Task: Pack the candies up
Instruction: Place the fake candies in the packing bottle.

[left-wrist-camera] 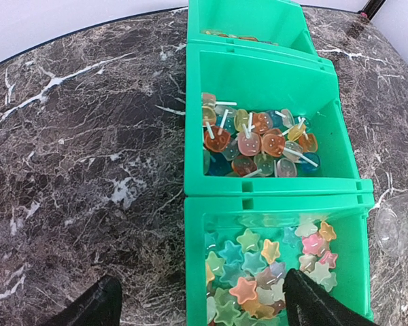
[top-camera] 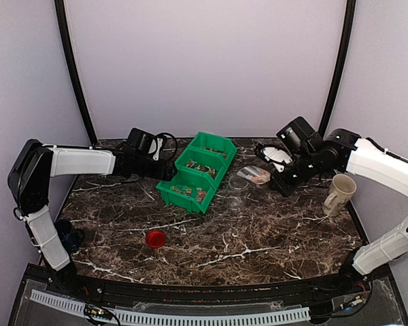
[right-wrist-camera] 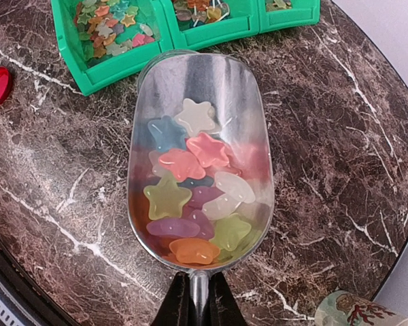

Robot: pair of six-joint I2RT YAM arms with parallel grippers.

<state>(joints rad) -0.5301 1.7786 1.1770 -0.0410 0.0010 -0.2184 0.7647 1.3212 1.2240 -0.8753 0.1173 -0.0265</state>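
Note:
The candies are small star sweets in mixed pale colours. Several lie in a clear scoop (right-wrist-camera: 197,136) held over the table; the scoop also shows in the top view (top-camera: 257,175). More stars (left-wrist-camera: 265,272) fill the nearest green bin (left-wrist-camera: 194,258). My right gripper (right-wrist-camera: 198,302) is shut on the scoop's handle. My left gripper (left-wrist-camera: 204,305) is open and straddles that bin's left wall, one finger (left-wrist-camera: 98,305) outside over the table and one (left-wrist-camera: 316,302) inside the bin. In the top view it (top-camera: 164,170) is at the bins' left side.
Three joined green bins (top-camera: 198,170); the middle one holds lollipop sweets (left-wrist-camera: 258,142). A clear lidless jar (top-camera: 238,193) stands just right of the bins. A red lid (top-camera: 156,238) lies front left. A mug (top-camera: 338,193) stands at the right edge.

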